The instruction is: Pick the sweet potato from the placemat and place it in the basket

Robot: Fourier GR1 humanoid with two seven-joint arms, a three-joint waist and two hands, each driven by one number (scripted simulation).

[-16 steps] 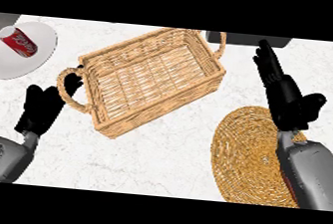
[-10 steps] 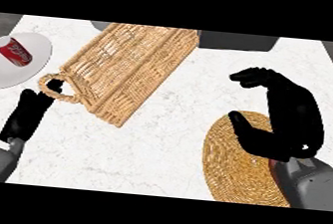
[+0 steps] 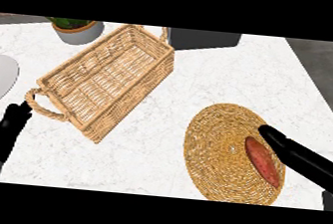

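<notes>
Step in hand: grasp. The reddish-brown, tapered sweet potato point(image 3: 262, 163) lies on the right half of the round woven straw placemat point(image 3: 214, 153), long axis running top-left to bottom-right, not lifted.

Right hand point(image 3: 302, 161) comes in from the right edge, low over the mat. Its fingers are straight and unclosed, holding nothing, and they run roughly parallel to the potato along its right flank. Can't tell from this steep angle whether they touch it or hover just above.

Left hand point(image 3: 3, 137) rests at lower left with straight fingers, just beside the loop handle of the rectangular wicker basket point(image 3: 141, 99). Leave it there.

How I'd do it:
- Get the thumb on the potato's left flank and the fingers on the right, so the grip closes across the short axis at mid-length, not near a tapered end where it'd squirt out.
- Come down before closing. The potato is low on the mat, so the fingers need to reach under its curve.
- Lift straight up clear of the weave. A dragged mat may slide on the white marble surface point(image 3: 216, 83).
- The basket sits well apart to the upper left and at an angle, so carry high enough to clear its near wall and release over the middle.
</notes>
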